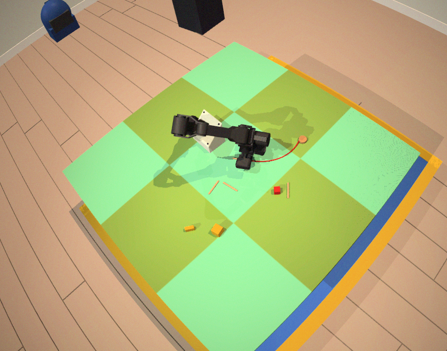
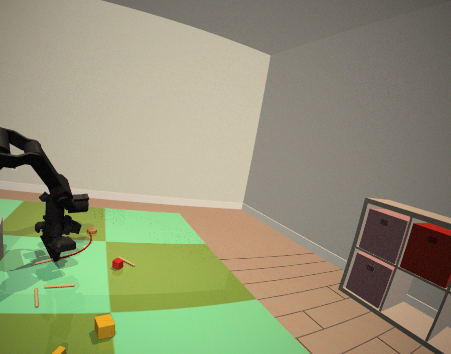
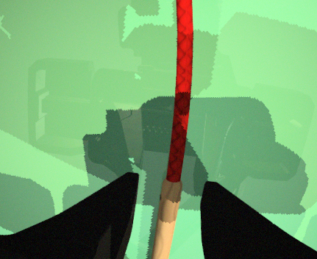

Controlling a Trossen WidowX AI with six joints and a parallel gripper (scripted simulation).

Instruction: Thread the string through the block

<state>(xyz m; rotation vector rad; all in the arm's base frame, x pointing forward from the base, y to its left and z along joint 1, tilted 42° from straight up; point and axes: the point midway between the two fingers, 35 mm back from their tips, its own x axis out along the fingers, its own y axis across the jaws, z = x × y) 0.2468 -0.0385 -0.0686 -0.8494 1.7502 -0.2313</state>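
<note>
The stick on the string's end lies on the table. The red string curves from it to the round wooden button. My gripper points down low over the stick's string end. Its fingers are partly open, one each side of the stick, with a gap on both sides in the wrist view. The arm hides the fingertips in the top view. I cannot make out the block with the hole in any view; the arm covers part of the table.
Two loose sticks lie in front of the gripper. A red cube lies beside another stick. An orange cube and a small orange block lie farther off. A pale box stands beneath the arm.
</note>
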